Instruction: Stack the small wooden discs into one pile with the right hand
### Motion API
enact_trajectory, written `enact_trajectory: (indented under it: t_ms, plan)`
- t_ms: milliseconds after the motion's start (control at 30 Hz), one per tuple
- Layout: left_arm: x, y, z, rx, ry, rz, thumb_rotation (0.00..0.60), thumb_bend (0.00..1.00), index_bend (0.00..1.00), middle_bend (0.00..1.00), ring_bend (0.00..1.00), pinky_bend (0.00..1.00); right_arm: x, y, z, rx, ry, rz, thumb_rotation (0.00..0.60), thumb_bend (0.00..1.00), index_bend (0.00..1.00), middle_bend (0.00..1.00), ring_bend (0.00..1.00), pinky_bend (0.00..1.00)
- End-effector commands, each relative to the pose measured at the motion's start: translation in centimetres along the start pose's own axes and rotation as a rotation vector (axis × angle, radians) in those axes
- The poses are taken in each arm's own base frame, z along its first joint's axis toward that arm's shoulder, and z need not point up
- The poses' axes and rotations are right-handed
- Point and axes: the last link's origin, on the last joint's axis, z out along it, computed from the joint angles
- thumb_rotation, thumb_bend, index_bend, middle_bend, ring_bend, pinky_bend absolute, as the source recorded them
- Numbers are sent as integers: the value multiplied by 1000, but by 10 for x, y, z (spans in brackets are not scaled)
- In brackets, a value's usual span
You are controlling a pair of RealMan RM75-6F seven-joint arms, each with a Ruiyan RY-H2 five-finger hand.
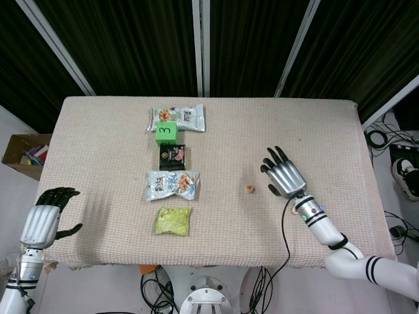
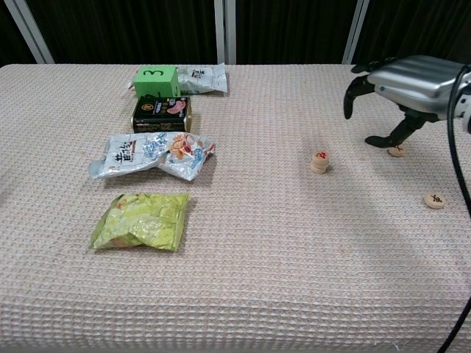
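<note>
Snack packets [image 2: 151, 157], green cube [image 2: 156, 80], tin [image 2: 161, 114]

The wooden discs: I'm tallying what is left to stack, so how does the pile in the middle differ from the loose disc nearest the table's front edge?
The pile stands more than one disc high; the loose disc lies single and flat. The pile sits well left of the right hand; the loose disc lies in front of it. Neither is touched. Both are pale wood, the pile with a red mark on top, the loose disc with a black one.
</note>
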Motion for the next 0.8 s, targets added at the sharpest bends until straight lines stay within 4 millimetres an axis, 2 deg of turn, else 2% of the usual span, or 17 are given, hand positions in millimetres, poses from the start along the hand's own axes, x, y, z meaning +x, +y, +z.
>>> enact_trajectory:
  t_ms: [33,267,500,800]
  plan:
    - [-1,1,0,-3,-2,-1,600,86,258,226,169,186,-12,24,-10,-76,-45,3,600,216,376,263,0,0]
    - [-1,3,0,-6,-3,2,600,85,257,226,169,186,-35,46,-13,-149,-104,12,600,216,386,263,0,0]
    - [0,3,-1,-2,-4,5,600,86,258,226,169,186,-46,51,-7,-160,-122,8,600,237,404,264,0,0]
    - [1,3,0,1,-4,10,600,85,258,226,170,185,-49,52,2,-160,-119,10,600,267,415,265,0,0]
